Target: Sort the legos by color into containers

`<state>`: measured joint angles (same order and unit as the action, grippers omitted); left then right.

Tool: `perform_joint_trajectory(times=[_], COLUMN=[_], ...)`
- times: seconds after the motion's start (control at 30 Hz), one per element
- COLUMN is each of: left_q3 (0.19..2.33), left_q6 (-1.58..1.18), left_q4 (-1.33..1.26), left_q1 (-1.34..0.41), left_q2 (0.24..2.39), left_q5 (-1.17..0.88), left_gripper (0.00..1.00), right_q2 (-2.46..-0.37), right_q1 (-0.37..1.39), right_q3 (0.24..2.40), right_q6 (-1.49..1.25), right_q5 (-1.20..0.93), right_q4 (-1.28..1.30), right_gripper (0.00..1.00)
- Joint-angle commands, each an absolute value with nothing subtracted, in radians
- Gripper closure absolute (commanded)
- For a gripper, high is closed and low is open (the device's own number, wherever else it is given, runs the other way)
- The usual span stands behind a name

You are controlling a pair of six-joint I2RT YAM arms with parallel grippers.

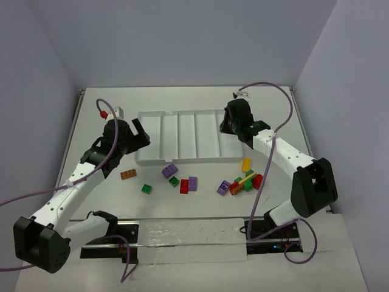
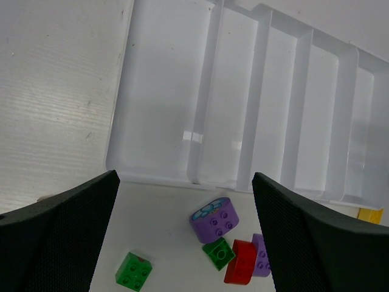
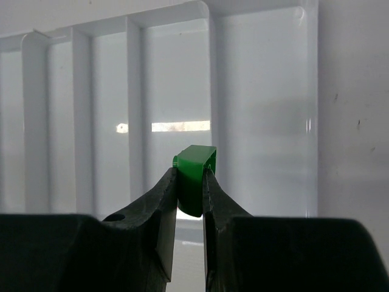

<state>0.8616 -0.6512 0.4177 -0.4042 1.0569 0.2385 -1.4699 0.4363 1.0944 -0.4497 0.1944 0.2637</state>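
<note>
The white divided tray [image 1: 182, 131] lies at the table's centre back, all its visible compartments bare. My right gripper [image 3: 190, 176] is shut on a small green lego [image 3: 196, 163], held above the tray's [image 3: 137, 91] right end. From above, that gripper [image 1: 228, 126] hangs over the tray's right edge. My left gripper [image 2: 185, 177] stands open and holds nothing, above the tray's [image 2: 243, 97] front left corner. Below it lie a round purple lego [image 2: 214, 219], two green legos [image 2: 134, 271] [image 2: 219, 253], a red one [image 2: 241, 263] and another purple one [image 2: 261, 255].
Loose legos are scattered in front of the tray: an orange-brown one [image 1: 128, 174], a purple one [image 1: 223, 187], a yellow one [image 1: 246, 164] and a stuck-together red, yellow and green cluster [image 1: 245, 181]. Walls close in the table on three sides.
</note>
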Motion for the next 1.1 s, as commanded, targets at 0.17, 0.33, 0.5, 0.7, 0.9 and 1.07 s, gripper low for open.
perform_joint_trajectory(times=[0.17,0.33,0.5,0.7,0.9,1.07], left_q3=[0.868,0.873,0.879,0.882,0.888,0.907], left_q6=[-0.615,-0.614,-0.615,-0.612,-0.615,-0.623], left_q4=[0.413,0.425,0.44,0.449,0.448,0.467], left_q1=[-0.408,-0.408,-0.408,-0.408,-0.408,-0.408], left_q2=[1.046,1.058,1.057,1.05,1.056,1.072], left_q5=[0.202,0.206,0.206,0.21,0.194,0.193], left_gripper=[0.01,0.01,0.01,0.01,0.01,0.01], right_q2=[-1.589,-1.707,-1.827,-1.886,-1.917,-1.815], right_q1=[0.387,0.376,0.356,0.345,0.343,0.35], right_q3=[1.206,1.283,1.363,1.403,1.454,1.391], right_q6=[-0.445,-0.442,-0.439,-0.436,-0.422,-0.42], right_q5=[0.193,0.226,0.253,0.291,0.296,0.284], right_q4=[0.189,0.193,0.201,0.201,0.233,0.211], right_gripper=[1.0,1.0,1.0,0.89,0.33,0.21])
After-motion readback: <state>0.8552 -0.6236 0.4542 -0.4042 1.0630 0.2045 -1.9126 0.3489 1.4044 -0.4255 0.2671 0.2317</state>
